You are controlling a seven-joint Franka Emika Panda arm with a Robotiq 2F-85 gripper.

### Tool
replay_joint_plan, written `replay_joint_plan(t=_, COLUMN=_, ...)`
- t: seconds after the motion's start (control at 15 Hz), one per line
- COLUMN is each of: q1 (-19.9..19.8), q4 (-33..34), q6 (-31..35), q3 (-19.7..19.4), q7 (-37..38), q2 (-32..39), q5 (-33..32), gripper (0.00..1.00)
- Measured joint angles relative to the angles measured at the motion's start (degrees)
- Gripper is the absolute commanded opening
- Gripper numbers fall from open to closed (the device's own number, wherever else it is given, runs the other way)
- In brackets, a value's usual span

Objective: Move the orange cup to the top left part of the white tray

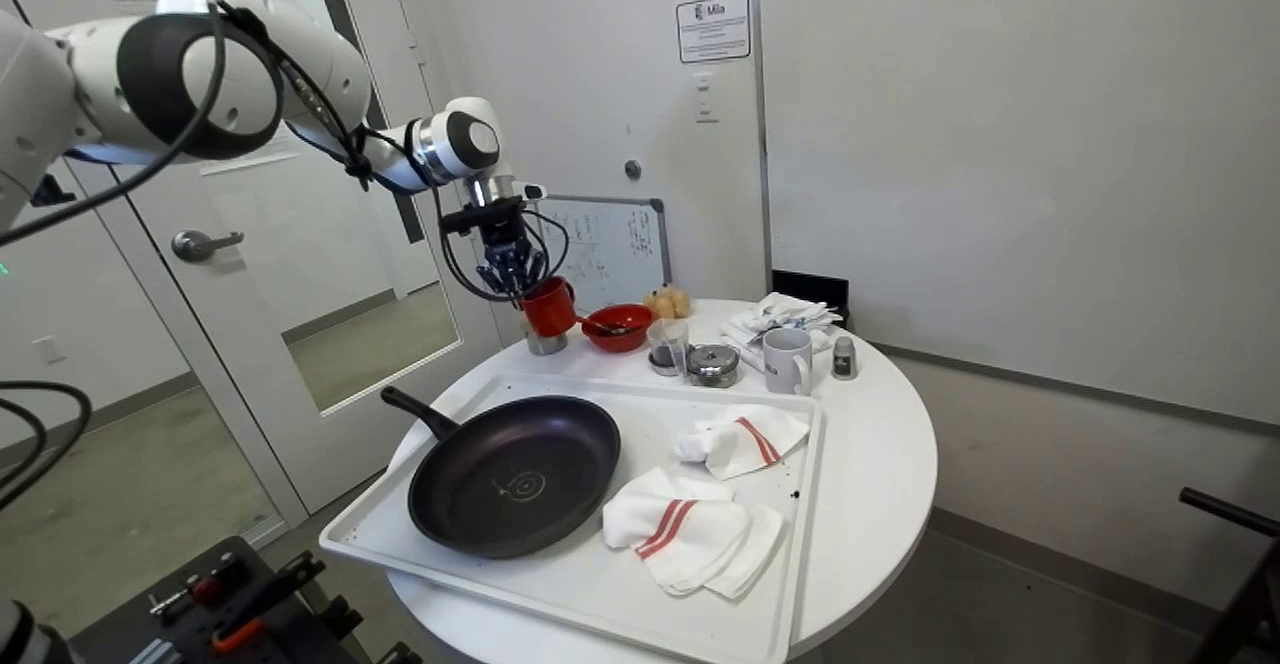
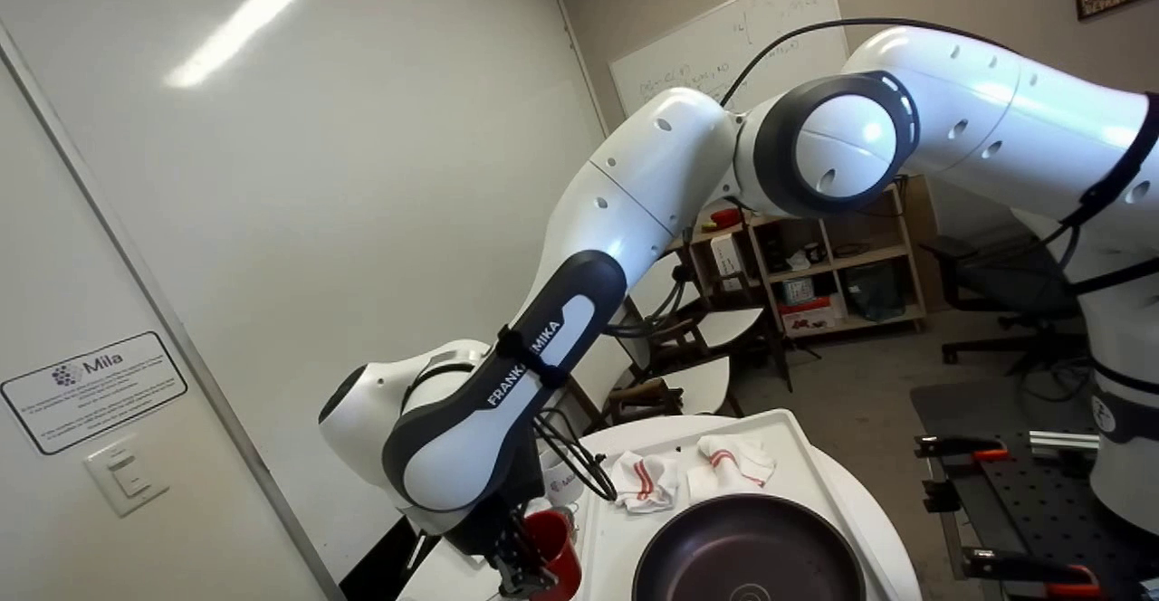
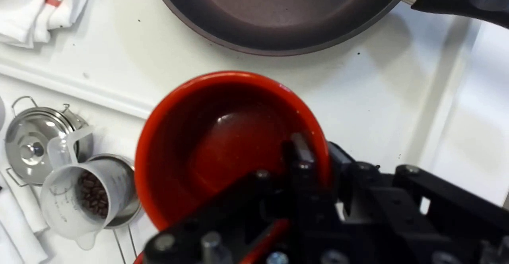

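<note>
Black and set narrow, the gripper holds the orange cup by its wall, one finger inside the rim and one outside. Red to my eye, the cup hangs above the round white table, near the rim of the white tray; whether any of it is over the tray, I can't fairly tell. A metal container shows just beneath it in an exterior view, and a red bowl sits beside that. On the tray lies the black frying pan, with two red-striped white cloths next to it. Past the tray's rim stand a clear measuring cup of dark beans, a lidded steel pot and a white mug. A shaker is just beside the mug; a small whiteboard stands behind.
</note>
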Motion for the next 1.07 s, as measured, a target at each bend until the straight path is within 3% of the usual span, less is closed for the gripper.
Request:
replay_joint_plan(t=0.47, q1=-0.06, q4=4.26, q6=0.08, q3=1.97, q7=-6.57, q2=5.88, q5=0.37, gripper=0.07)
replay_joint_plan(t=1.07, q1=0.01, q4=4.52, q6=1.17, q3=3.34, q7=-6.38, q2=10.18, q5=1.50, gripper=0.07)
